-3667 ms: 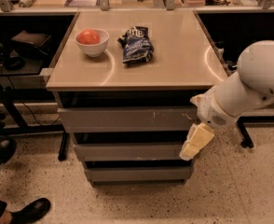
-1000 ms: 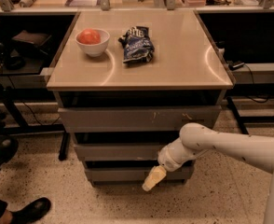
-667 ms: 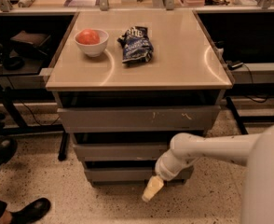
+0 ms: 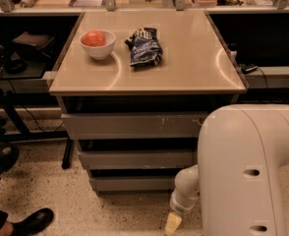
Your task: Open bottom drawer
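Observation:
The bottom drawer (image 4: 132, 183) is the lowest and narrowest of three flat grey drawer fronts under the tan table top (image 4: 193, 58). It looks closed, in step with the two drawers above. My gripper (image 4: 173, 223) shows as a pale tip near the floor, just below and in front of the bottom drawer's right end. My large white arm (image 4: 243, 171) fills the lower right and hides the drawers' right edge.
A white bowl with a red fruit (image 4: 97, 43) and a dark blue chip bag (image 4: 143, 46) lie on the table top. A person's black shoe (image 4: 31, 222) is on the speckled floor at lower left. Dark desks with cables stand either side.
My arm has swung down from the right of the middle drawer to floor level by the bottom drawer, and the arm's body now fills the lower right. The drawers have not moved.

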Controlling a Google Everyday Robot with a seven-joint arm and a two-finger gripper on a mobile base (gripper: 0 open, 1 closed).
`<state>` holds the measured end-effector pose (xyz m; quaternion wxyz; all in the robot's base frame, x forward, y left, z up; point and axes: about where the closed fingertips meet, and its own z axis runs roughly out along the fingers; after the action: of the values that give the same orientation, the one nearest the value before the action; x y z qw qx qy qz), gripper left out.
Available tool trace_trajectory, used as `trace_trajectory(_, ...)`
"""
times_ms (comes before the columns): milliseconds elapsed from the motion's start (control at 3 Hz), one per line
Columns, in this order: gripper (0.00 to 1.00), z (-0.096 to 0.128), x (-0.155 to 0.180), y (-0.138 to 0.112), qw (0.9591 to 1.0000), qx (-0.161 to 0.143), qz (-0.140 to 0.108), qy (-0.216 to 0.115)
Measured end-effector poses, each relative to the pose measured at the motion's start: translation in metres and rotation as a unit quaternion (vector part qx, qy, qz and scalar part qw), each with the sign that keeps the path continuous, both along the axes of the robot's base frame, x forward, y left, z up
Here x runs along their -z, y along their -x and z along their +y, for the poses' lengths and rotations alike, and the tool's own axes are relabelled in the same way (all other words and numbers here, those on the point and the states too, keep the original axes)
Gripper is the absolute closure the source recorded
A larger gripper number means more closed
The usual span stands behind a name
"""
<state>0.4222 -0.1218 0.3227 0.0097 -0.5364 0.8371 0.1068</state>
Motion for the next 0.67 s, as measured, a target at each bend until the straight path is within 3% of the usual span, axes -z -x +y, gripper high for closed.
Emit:
trace_trajectory(333, 0.0, 0.0, 0.0, 0.0, 1.0, 0.0, 0.0, 0.0)
trace_trajectory(667, 0.0, -0.014, 0.011, -0.006, 0.9996, -0.011, -0.017, -0.022)
